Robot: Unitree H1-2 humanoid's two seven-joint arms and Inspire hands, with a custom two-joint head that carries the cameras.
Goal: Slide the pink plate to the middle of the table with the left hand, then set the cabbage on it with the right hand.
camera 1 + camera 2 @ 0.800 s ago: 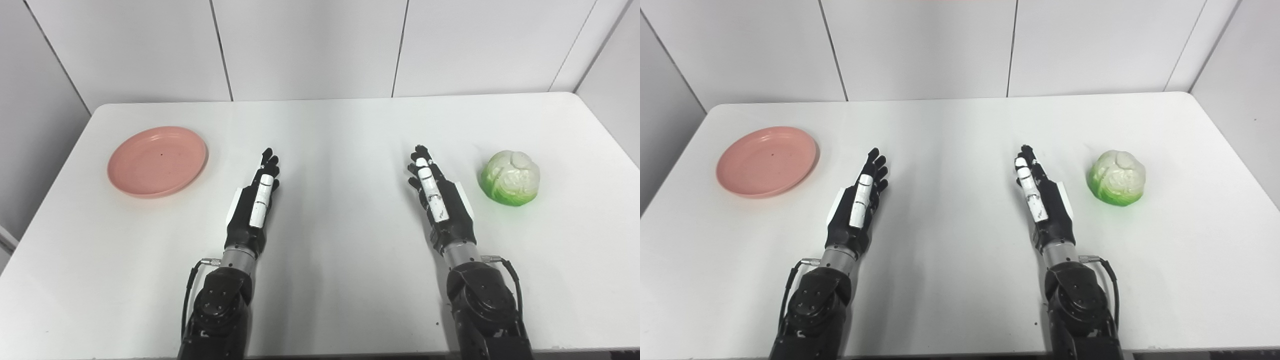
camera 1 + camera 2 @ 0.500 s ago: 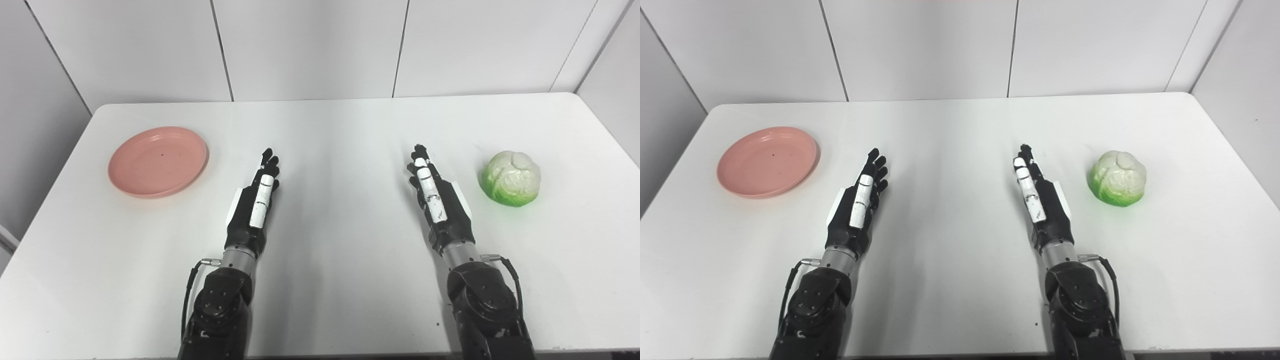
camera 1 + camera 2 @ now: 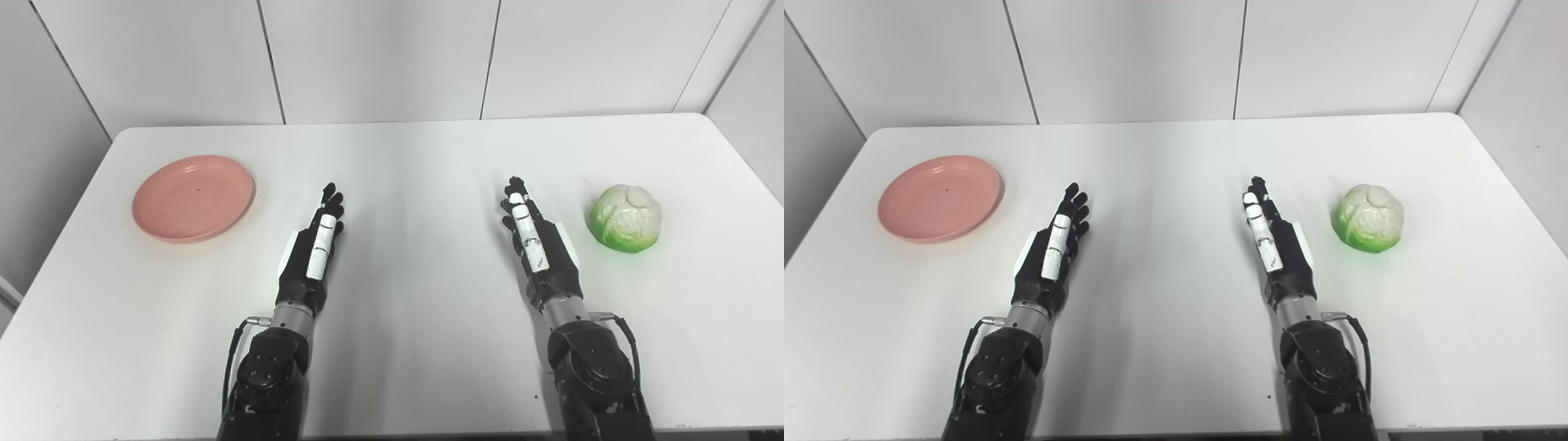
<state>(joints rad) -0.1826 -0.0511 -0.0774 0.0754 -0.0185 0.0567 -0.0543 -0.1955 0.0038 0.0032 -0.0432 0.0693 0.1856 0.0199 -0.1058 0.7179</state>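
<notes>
left eye view: plate [image 3: 193,197] sits at the tabletop's [image 3: 404,159] far left, cabbage [image 3: 626,218] at the right, neither one moved yet. left hand [image 3: 313,248] and right hand [image 3: 536,245] lie between them, fingers released and straight, holding nothing, likely poised to begin.

right eye view: same layout; nothing has visibly shifted from the earlier frames, both hands idle.
</notes>
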